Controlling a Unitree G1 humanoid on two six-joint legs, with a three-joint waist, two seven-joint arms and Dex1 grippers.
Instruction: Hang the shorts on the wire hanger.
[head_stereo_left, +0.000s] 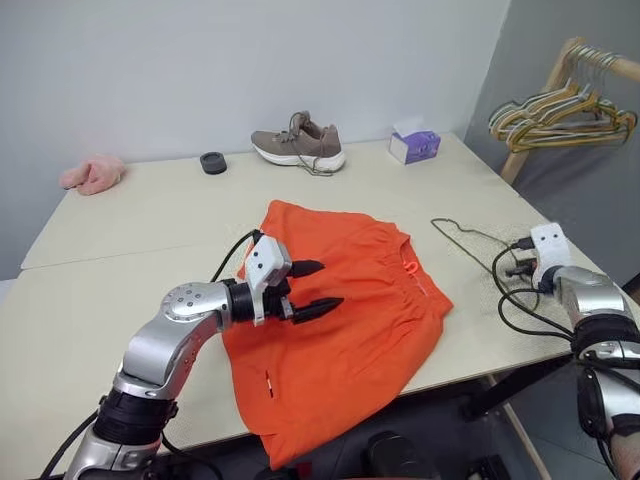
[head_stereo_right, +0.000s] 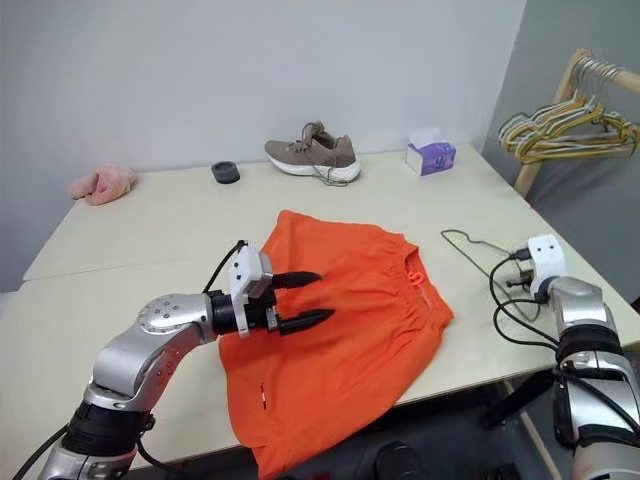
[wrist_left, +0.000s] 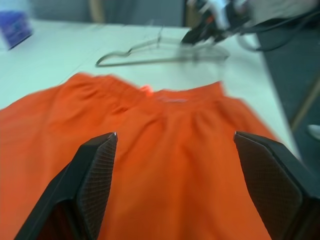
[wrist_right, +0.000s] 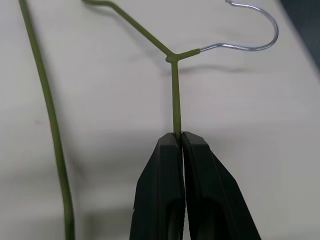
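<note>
The bright orange shorts (head_stereo_left: 350, 320) lie spread flat on the table (head_stereo_left: 120, 230), their waistband toward the right and one leg hanging over the front edge. My left gripper (head_stereo_left: 331, 284) hovers open just above the middle of the shorts, its fingers (wrist_left: 95, 175) wide apart with nothing between them. The thin olive wire hanger (head_stereo_left: 465, 232) lies on the table right of the shorts. My right gripper (wrist_right: 177, 135) is shut on the wire hanger (wrist_right: 175, 100), pinching the arm just below its neck, with the silver hook pointing away.
A brown shoe (head_stereo_left: 298, 145), a purple tissue box (head_stereo_left: 414, 146), a black roll (head_stereo_left: 213, 162) and a pink cloth (head_stereo_left: 92, 174) sit along the far side. A bunch of hangers (head_stereo_left: 560, 115) hangs on a wooden rack at the right. Black cables (head_stereo_left: 520, 300) loop beside my right wrist.
</note>
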